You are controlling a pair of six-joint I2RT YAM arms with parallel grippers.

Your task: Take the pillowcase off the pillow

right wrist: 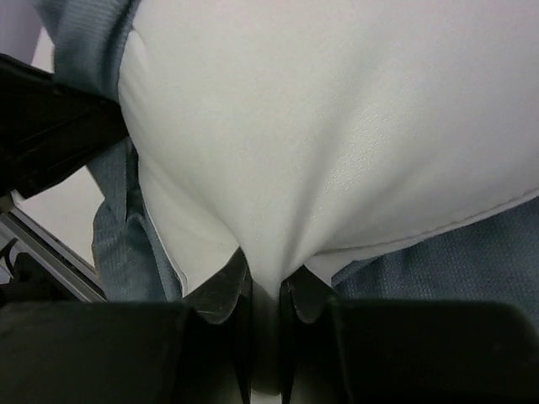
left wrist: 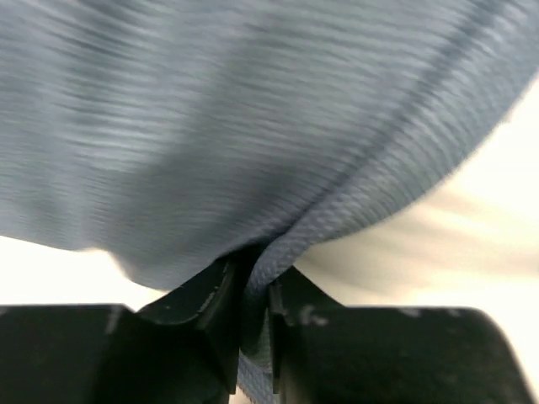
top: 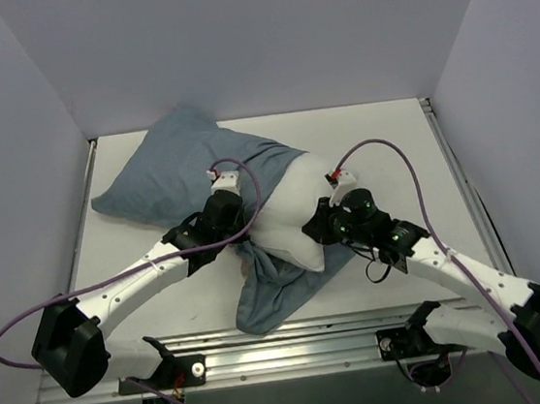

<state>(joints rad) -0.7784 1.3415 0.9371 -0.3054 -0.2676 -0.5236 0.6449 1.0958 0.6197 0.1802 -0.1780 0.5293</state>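
Seen from overhead, the pillow (top: 292, 221) lies mid-table (top: 390, 140) with its white end bared toward 4 o'clock. The rest is sheathed in the pillowcase (top: 174, 174), which runs off to 10 o'clock, and loose blue cloth spills toward 6 o'clock. The left gripper (top: 240, 210) meets the case on the pillow's 9 o'clock side. The right gripper (top: 310, 229) bites the white end from 3 o'clock.

At the left wrist, the jaws are clamped on a fold of ribbed blue cloth that fans out taut toward 12 o'clock.

At the right wrist, the jaws pinch a pucker of white fabric, with blue cloth showing at 4 and 9 o'clock.

Both items look light, soft and limp, likelier to stretch or slip than to resist. The surest holds appear to be a deep pinch near the case's open hem and one on the bare pillow end.
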